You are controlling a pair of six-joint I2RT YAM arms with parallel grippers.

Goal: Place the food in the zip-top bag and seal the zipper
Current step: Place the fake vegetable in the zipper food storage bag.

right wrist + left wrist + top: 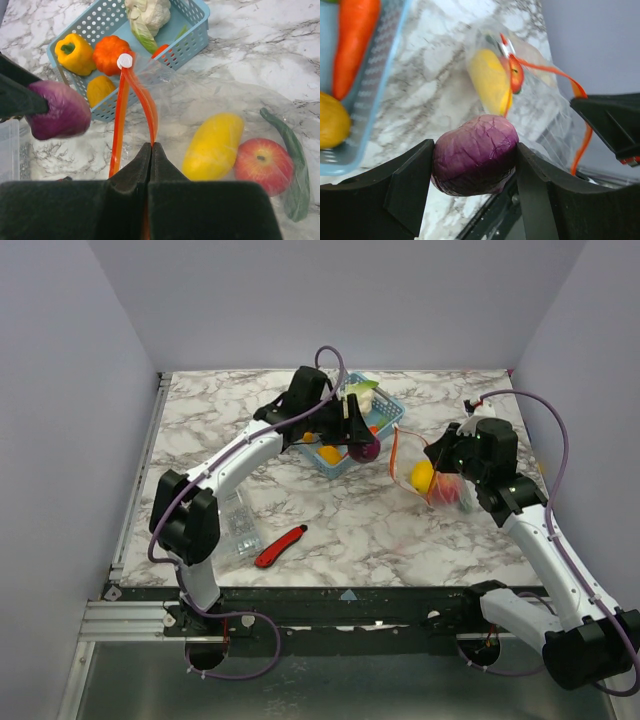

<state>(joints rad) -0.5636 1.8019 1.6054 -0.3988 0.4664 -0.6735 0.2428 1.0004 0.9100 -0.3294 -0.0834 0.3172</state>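
You've got the purple cabbage (366, 449) clamped in your left jaws, upper centre between basket (187, 45) and bag (200, 95), right jaws closed on the zipper (119, 125); mango (212, 145) and apple (262, 165) inside, basket pieces and sealing left.

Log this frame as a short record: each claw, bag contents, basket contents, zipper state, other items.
left claw: gripping purple cabbage, between basket and bag
right claw: shut on zipper, holding bag mouth up
in bag: yellow mango, red apple, green pod
in basket: yellow pepper, orange pumpkin, cauliflower, carrot
zipper: not sealed
elsewhere: red knife, clear box near left arm
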